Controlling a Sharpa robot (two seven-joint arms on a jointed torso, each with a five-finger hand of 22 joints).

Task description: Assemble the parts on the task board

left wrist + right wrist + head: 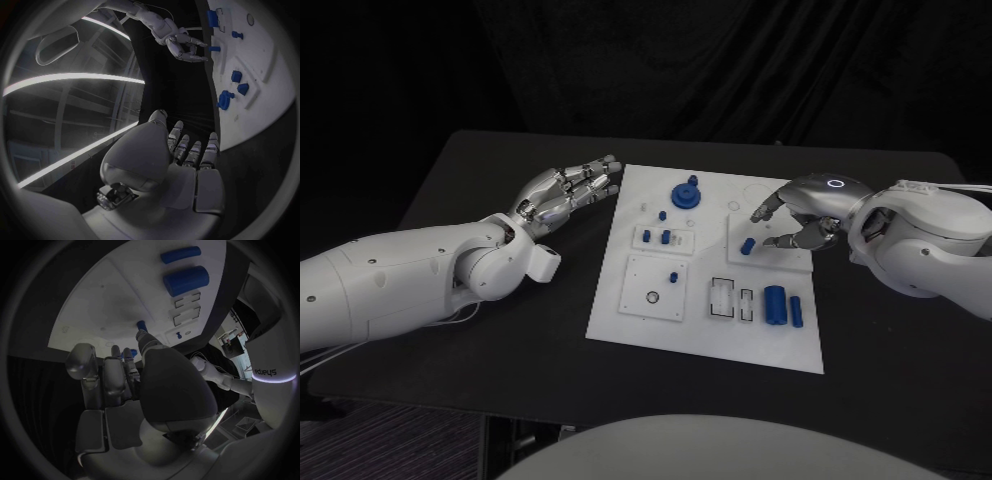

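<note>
Board (pixel 625 325) lies mid-table (pixel 473 370). Right hand (pixel 798 215) is over the board's far right section, fingers (pixel 119 375) curled inward near a small blue peg (pixel 747 245) just below them; whether they touch or pinch it, I cannot tell. Left hand (pixel 567 195) rests off the board's far left edge, fingers straight and together, holding nothing.

Progress, judged: early to middle. A blue knob (pixel 687 192) stands seated at the far side, between the two hands. Small blue pieces (pixel 666 238) sit in the panels nearer the left fingers. Two blue cylinders (pixel 783 305) lie loose on the near right, apparently unplaced. Beside them, white slots (pixel 721 297) look unfilled.
</note>
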